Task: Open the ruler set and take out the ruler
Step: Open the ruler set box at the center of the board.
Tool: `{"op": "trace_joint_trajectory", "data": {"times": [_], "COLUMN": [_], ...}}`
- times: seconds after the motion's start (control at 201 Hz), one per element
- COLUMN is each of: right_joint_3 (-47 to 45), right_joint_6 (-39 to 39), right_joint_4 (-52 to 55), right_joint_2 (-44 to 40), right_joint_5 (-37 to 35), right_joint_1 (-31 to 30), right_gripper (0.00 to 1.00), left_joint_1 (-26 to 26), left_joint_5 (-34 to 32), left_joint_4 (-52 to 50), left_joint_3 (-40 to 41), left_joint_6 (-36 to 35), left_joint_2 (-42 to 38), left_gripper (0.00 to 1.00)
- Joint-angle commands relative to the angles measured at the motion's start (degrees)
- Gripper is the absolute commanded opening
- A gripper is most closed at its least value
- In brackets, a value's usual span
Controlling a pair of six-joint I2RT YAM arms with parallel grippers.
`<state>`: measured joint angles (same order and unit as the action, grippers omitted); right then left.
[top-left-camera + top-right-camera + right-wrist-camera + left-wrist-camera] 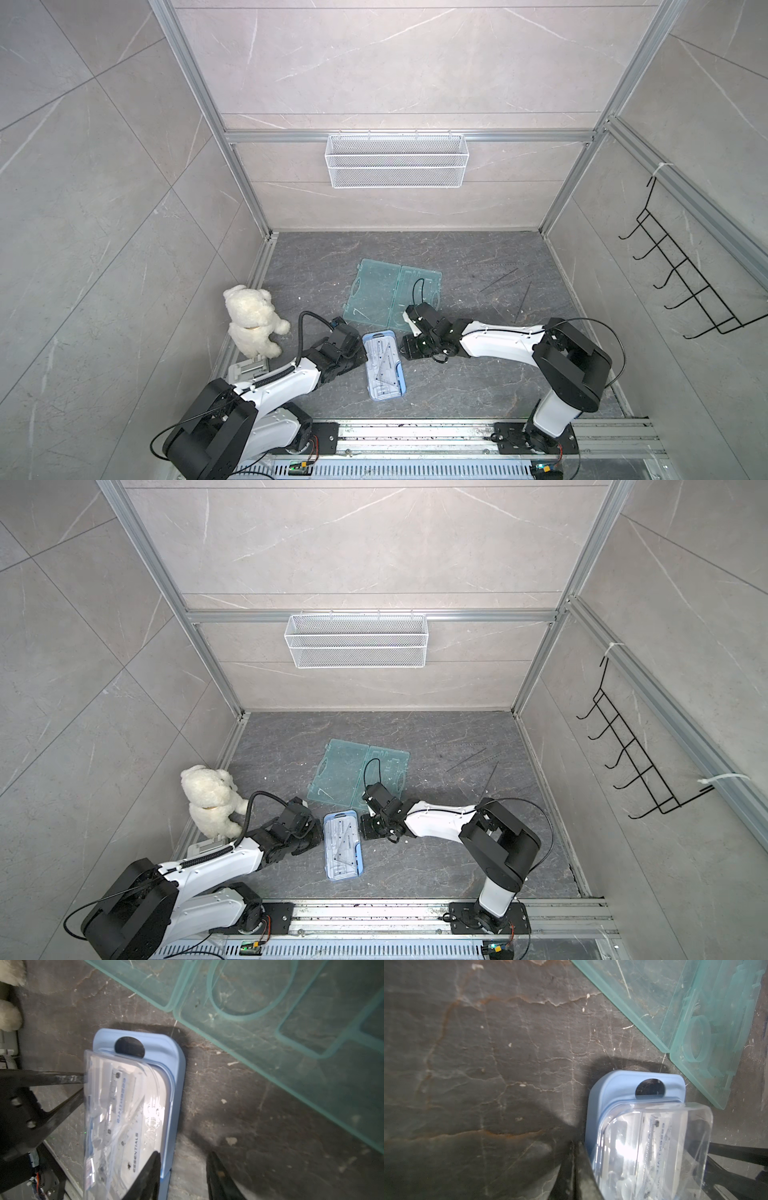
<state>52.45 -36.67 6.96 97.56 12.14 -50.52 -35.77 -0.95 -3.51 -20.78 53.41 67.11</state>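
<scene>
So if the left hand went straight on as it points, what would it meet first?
Most likely the clear lid of the ruler set: the shut left hand points at its side edge, tips apparently at it.

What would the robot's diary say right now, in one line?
left gripper: shut, fingers at lid edge | right gripper: open, straddling ruler set side | ruler: inside

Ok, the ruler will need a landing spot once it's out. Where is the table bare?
Bare: the far-left patch between bear, green case and back wall; also the near strip between ruler set and right arm. Crowded: the middle, where it and the left arm meet at the set, and far right, with thin rods.
</scene>
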Motion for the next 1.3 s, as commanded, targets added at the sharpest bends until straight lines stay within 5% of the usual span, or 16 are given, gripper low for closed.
{"op": "trace_joint_trajectory", "data": {"times": [0.0,0.413,0.677,0.707,0.727,1.0,1.299], "right_joint_3": [0.2,0.79,3.12,3.58,3.97,8.87,15.99], "right_joint_6": [-0.96,-2.56,-2.12,-2.1,-1.97,-0.34,3.09], "right_joint_4": [-3.43,-4.9,-3.23,-2.98,-2.72,0.92,6.14], "right_joint_2": [-2.06,-3.73,-3.79,-3.57,-3.44,-1.47,3.32], "right_joint_5": [4.36,6.26,6.14,6.0,5.82,2.71,1.17], "right_joint_1": [-1.11,-1.42,-2.34,-2.67,-2.96,-6.65,-11.73], "right_gripper": [0.41,0.41,0.41,0.4,0.41,0.41,0.43], "left_joint_1": [-0.44,-0.44,2.68,3.44,4.0,7.57,7.63], "left_joint_5": [0.69,-2.37,-10.46,-11.38,-12.0,-25.16,-36.62], "left_joint_4": [-1.06,-4.78,-18.5,-20.25,-21.37,-36.4,-43.42], "left_joint_3": [-0.85,-1.53,-5.63,-6.13,-6.41,-12.41,-16.2], "left_joint_6": [0.43,0.49,-3.59,-4.1,-4.45,-8.36,-9.39], "left_joint_2": [1.49,-2.03,-16.33,-18.71,-20.29,-38.43,-47.93], "left_gripper": [0.0,0.0,0.52,0.91,0.99,1.0,1.0]}}
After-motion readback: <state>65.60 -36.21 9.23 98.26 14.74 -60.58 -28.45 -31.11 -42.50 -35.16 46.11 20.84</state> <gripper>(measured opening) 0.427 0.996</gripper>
